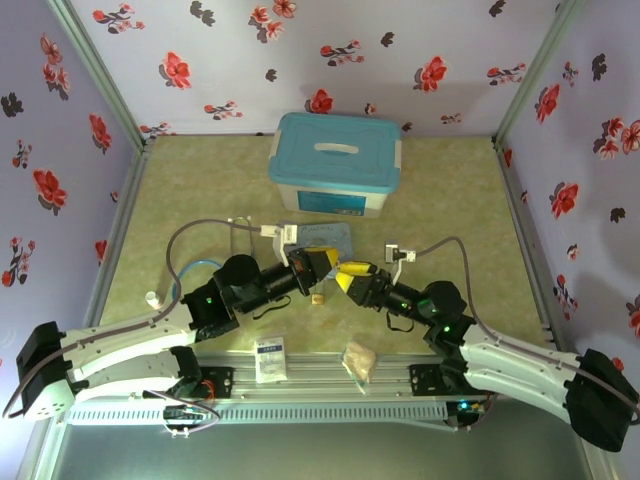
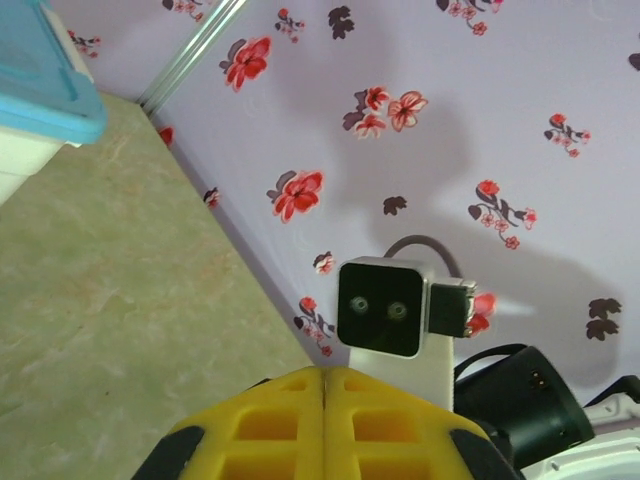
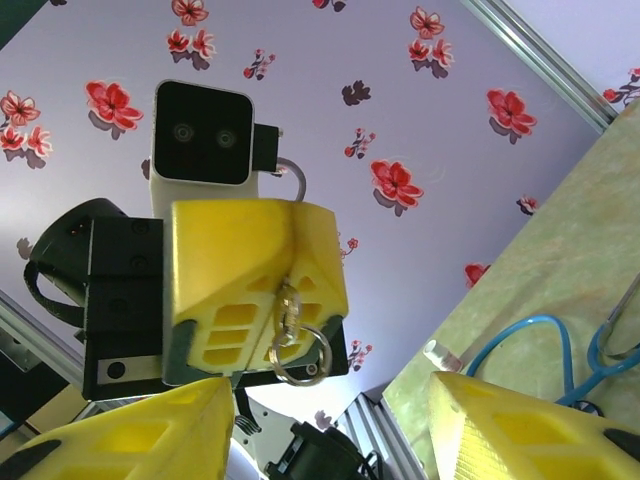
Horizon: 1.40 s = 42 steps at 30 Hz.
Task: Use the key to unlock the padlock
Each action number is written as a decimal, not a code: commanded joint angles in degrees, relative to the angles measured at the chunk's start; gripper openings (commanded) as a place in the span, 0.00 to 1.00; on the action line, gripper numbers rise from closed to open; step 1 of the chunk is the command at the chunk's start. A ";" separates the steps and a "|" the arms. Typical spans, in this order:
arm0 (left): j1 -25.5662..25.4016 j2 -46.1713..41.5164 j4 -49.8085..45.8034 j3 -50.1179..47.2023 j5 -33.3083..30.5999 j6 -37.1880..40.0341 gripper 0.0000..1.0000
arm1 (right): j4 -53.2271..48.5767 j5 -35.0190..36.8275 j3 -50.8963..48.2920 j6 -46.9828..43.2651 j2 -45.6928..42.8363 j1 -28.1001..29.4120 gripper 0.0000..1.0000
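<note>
The left tool is clamped fully shut, its yellow pads meeting along one seam. The small dark grey metal key hangs from that seam with a silvery split ring below it (the blade is pinched out of sight). At its 3 o'clock the right tool faces it, jaws spread wide and holding nothing. The tiny brass-gold padlock lies on the pale green surface, at 6 o'clock from where the tools meet and touching neither. A pale blue lidded plastic box sits at 12 o'clock.
</note>
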 commanded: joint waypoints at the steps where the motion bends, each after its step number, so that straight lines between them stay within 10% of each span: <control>1: 0.39 -0.44 4.26 -0.95 0.55 -1.73 0.00 | 5.68 -0.06 0.11 0.28 0.94 -0.23 0.52; 9: 0.35 0.60 6.28 -2.16 0.52 -2.64 0.00 | 10.21 -0.61 1.12 0.76 3.70 -0.30 0.36; 33: 0.37 0.74 6.84 -3.17 0.48 -2.64 0.00 | 14.76 -0.07 1.08 1.21 7.22 -0.26 0.32; 42: 0.35 0.42 6.83 -3.56 0.06 -2.82 0.00 | 15.23 -1.04 1.22 1.12 7.70 -0.23 0.08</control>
